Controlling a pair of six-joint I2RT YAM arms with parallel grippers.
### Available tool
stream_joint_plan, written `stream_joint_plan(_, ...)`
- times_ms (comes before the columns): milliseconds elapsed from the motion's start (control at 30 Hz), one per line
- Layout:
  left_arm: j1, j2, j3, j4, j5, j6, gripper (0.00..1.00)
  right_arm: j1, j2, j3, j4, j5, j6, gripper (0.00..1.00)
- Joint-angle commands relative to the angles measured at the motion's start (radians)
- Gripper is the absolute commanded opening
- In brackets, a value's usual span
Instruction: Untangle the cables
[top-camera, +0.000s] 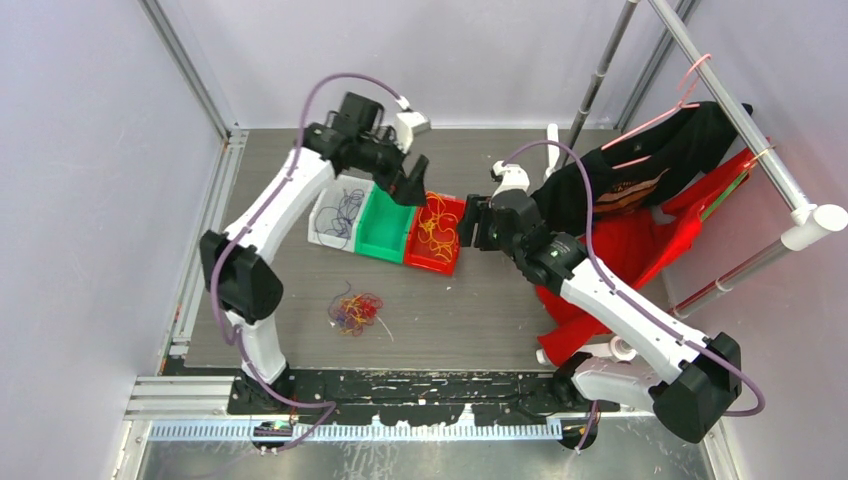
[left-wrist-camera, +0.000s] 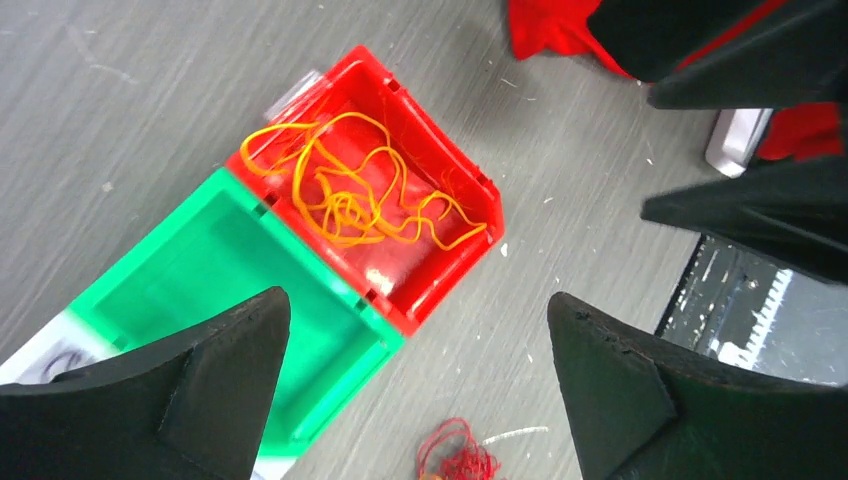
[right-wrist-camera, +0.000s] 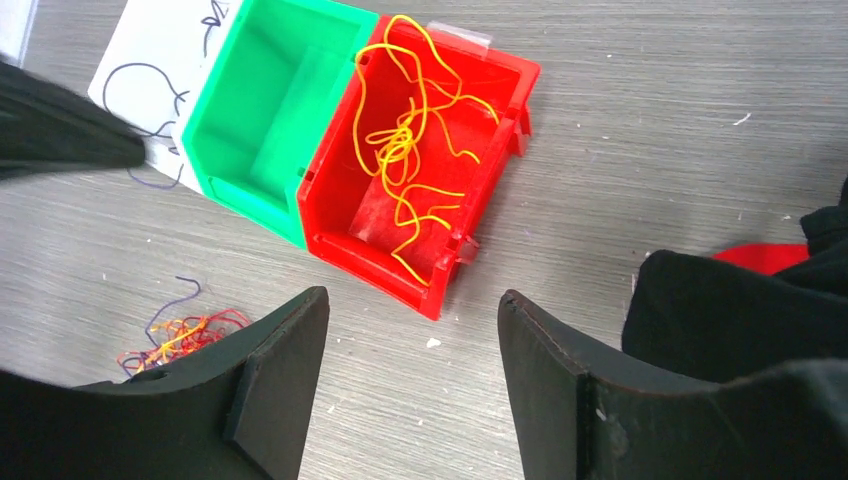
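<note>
Grey wood-grain table (top-camera: 480, 320), pale lavender walls (top-camera: 80, 150)

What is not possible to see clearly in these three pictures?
- Small white plastic bin: left wrist view, cut off at the corner.
- Mixed tangle of thin cables: right wrist view, partly behind a finger; top view, too small to count.
- Green plastic bin: top view, far corner under left gripper.
</note>
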Motion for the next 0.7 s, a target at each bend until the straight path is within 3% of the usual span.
stream_joint_plan(0,0.104,-0.127,0.094,-0.272,0.109,0.059,1.0,0.062,0.034,0.032,0.092,-0.023,0.013,0.67)
stream_joint_plan(100,0.211,-0.183,0.061,-0.439,0.147,0.13,1.0,0.175,0.132,0.036,0.186,-0.032,-0.01,0.65)
stream_joint_plan(333,0.512,-0.373,-0.207,-0.68,0.275,0.442,0.98,0.393,0.358,0.093,0.349,-0.21,-0.117,0.6)
stream_joint_plan(533,0.533,-0.496,-0.421,-0.665,0.256,0.578,0.89,0.457,0.504,0.127,0.417,-0.255,-0.094,0.59)
stream_joint_plan(667,0.534,-0.52,-0.529,-0.612,0.261,0.641,0.88,0.473,0.596,0.15,0.414,-0.254,-0.087,0.58)
